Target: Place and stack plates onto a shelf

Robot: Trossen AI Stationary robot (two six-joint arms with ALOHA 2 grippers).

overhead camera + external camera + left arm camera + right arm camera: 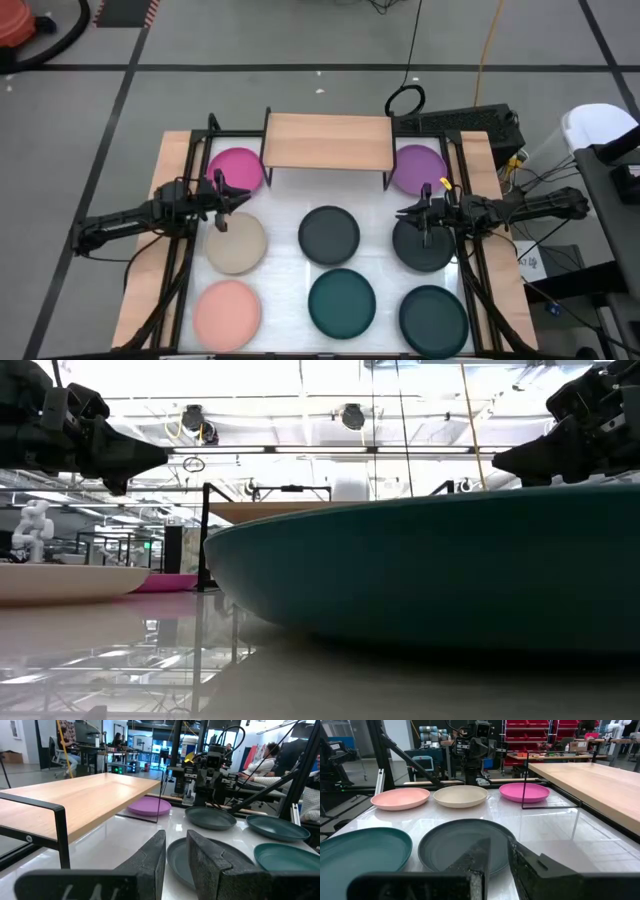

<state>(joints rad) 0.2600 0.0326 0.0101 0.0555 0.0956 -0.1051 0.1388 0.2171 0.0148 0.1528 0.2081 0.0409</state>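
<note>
Table [285,262]: white top, wooden edges, carrying everything; nothing is stacked yet.
Shelf [328,140]: light wood on black legs, at the middle of the far edge, its board bare.
Plates: magenta plate [235,168] and purple plate [417,166] lie just outside the shelf's two ends; beige plate [236,245], a charcoal plate [329,233] and a second charcoal plate [423,245] sit across the middle; salmon plate [227,311] and two teal plates [341,301] line the near edge.
Left gripper [222,197]: above the gap between magenta and beige, fingers nearly together, holding nothing.
Right gripper [425,214]: over the far rim of the right-hand charcoal plate, fingers a narrow slot apart, empty.
Step, as I judge it: first pickup. Spread the fingers, come down on a rim, pinch it firmly, and lift level to clear the shelf edge.
</note>
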